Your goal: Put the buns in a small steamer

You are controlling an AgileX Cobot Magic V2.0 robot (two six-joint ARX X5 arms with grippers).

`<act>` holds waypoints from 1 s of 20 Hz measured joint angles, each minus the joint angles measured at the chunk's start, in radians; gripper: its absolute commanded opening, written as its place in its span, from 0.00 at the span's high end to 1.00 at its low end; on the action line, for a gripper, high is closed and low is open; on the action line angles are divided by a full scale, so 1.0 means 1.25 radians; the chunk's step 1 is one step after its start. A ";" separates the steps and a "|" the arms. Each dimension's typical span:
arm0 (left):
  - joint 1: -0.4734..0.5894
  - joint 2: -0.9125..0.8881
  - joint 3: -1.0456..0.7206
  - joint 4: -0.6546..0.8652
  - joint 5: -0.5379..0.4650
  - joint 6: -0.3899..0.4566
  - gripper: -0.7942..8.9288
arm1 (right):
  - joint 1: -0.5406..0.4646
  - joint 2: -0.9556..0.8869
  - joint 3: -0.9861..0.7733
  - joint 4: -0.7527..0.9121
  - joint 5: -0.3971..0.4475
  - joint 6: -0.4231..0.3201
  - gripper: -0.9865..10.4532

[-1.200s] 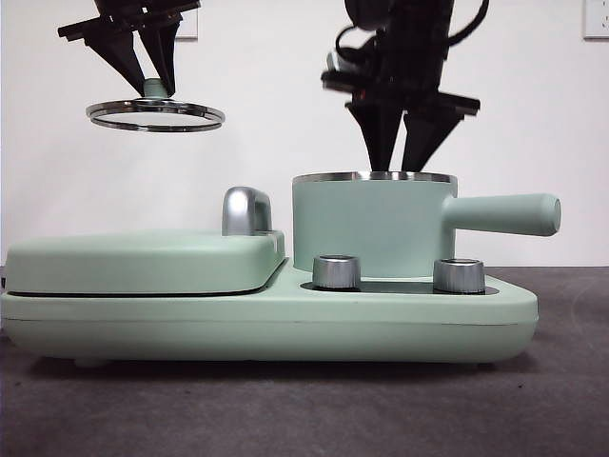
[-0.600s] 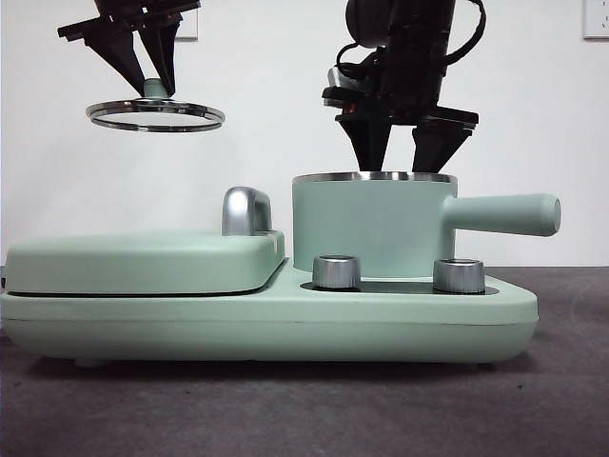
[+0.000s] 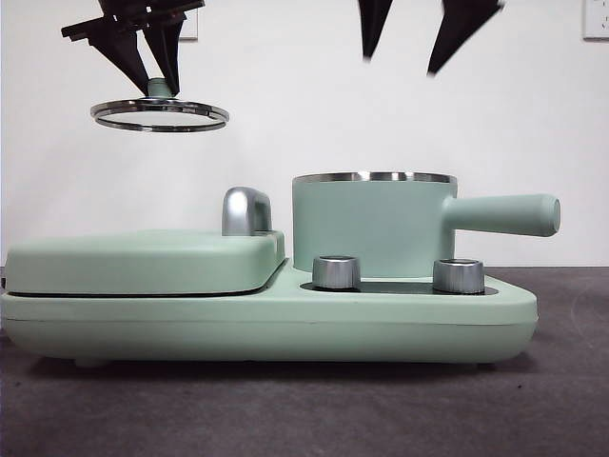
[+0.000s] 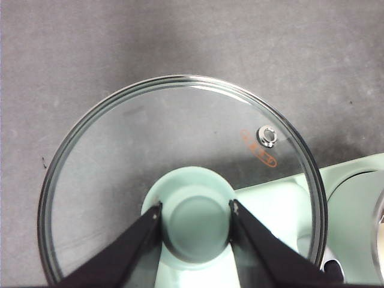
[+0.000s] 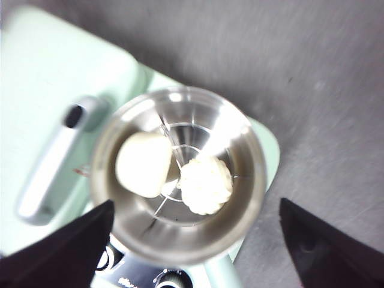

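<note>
The small steamer [image 3: 371,224], a mint-green pot with a steel rim and a long side handle, stands lidless on the cooker. In the right wrist view two buns lie inside the steamer [image 5: 180,177]: a smooth cream roll [image 5: 143,164] and a pleated round bun [image 5: 206,185], side by side. My right gripper [image 3: 419,52] hangs open and empty high above the pot; its jaws [image 5: 192,240] stand wide apart. My left gripper [image 3: 152,81] is shut on the green knob [image 4: 195,223] of the glass lid [image 3: 160,114], holding the lid in the air above the grill plate.
The mint-green cooker base [image 3: 266,319] fills the table's middle, with a flat hinged grill plate [image 3: 143,259] on its left, a chrome hinge handle [image 3: 245,211] and two chrome dials [image 3: 336,271] in front of the pot. Dark grey tabletop lies around it.
My right gripper has risen from just inside the pot's rim to high above it and has opened wide. The left gripper and the lid have barely moved.
</note>
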 measured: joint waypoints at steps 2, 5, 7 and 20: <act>-0.004 0.000 0.000 0.000 0.000 -0.004 0.80 | 0.000 -0.066 -0.003 0.000 0.000 0.000 0.49; -0.020 0.000 0.000 -0.001 0.000 -0.005 0.80 | 0.000 -0.183 -0.027 0.000 0.000 0.000 0.49; -0.038 0.000 0.000 -0.001 0.000 -0.005 0.80 | 0.000 -0.260 -0.078 0.000 0.000 0.000 0.48; -0.257 0.000 0.000 -0.002 0.001 -0.008 0.80 | 0.000 -0.807 -0.700 0.089 0.037 0.009 0.48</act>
